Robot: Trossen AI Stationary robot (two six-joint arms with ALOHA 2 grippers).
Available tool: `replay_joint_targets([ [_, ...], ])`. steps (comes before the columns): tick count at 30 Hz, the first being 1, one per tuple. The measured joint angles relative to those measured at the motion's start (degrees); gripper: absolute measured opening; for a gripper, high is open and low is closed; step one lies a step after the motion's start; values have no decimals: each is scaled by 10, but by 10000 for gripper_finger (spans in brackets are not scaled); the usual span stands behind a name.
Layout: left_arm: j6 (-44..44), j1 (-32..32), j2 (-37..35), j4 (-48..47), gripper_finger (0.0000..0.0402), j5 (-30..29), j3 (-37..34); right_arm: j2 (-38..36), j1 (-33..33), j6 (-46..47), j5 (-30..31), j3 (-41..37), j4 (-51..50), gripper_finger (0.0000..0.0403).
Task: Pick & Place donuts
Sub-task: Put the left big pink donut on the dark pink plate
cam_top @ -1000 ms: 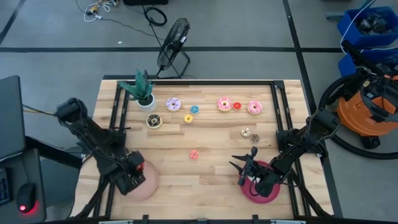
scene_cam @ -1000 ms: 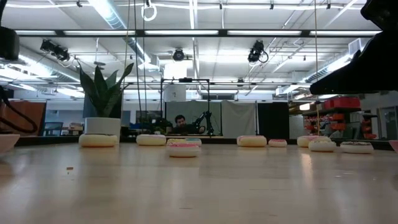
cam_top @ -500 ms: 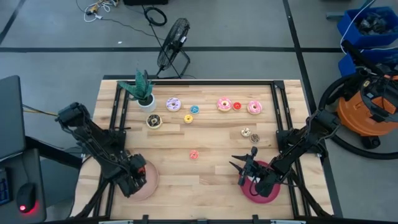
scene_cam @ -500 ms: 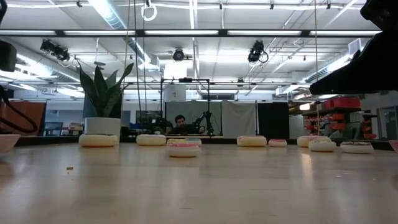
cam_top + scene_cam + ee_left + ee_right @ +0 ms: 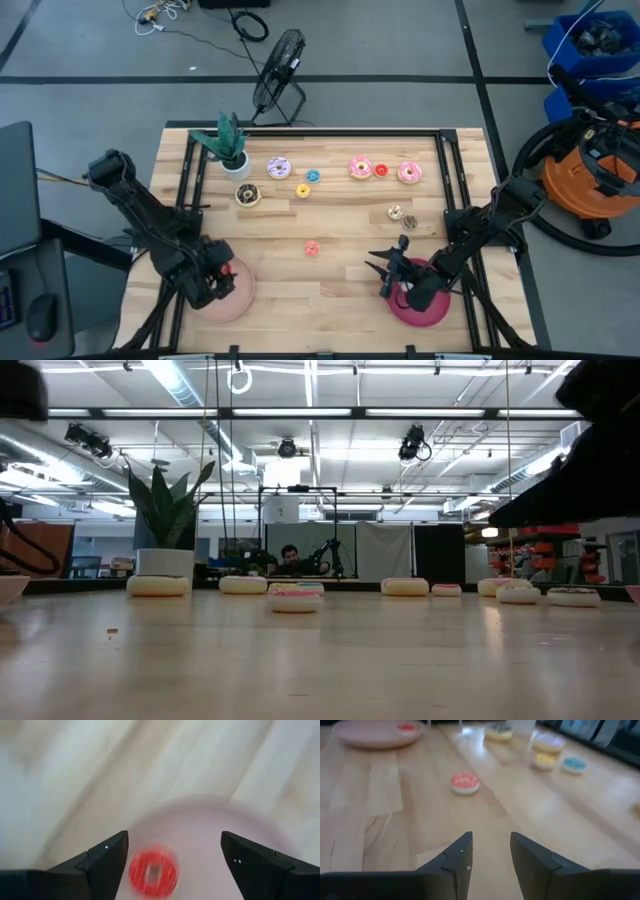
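Toy donuts [image 5: 360,168] scattered flat across upper and middle frame.
Small red ring [image 5: 153,870] lying flat on pale pink plate [image 5: 238,300], lower left; one pink ring [image 5: 312,248] alone mid-table.

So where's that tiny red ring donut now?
High view, left side: the tiny red ring donut lies on the pale pink plate, under the left claw.

My pale pink plate [image 5: 210,835] bears one red donut [image 5: 153,871]; my crimson plate [image 5: 432,309]; pink-iced donut [image 5: 465,782]; yellow donut [image 5: 545,759]; blue donut [image 5: 574,764]; blond wooden table [image 5: 340,215].
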Motion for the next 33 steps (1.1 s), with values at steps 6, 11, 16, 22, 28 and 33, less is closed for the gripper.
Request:
replay_joint_targets([
  [6,139,1,-6,48,325,-245,10,0,-74,-118,-150,0,68,141],
  [11,197,10,7,132,318,-367,-28,0,-136,-249,-295,0,152,141],
  [16,235,41,25,262,314,-383,-93,-14,-179,-333,-296,0,173,141],
  [22,379,83,51,510,314,-338,-162,-93,-241,-314,-244,0,52,142],
  [28,558,136,95,749,314,-257,-196,-176,-358,-256,-320,0,-129,179],
  [33,659,176,150,872,314,-209,-197,-180,-460,-300,-346,0,-126,221],
])
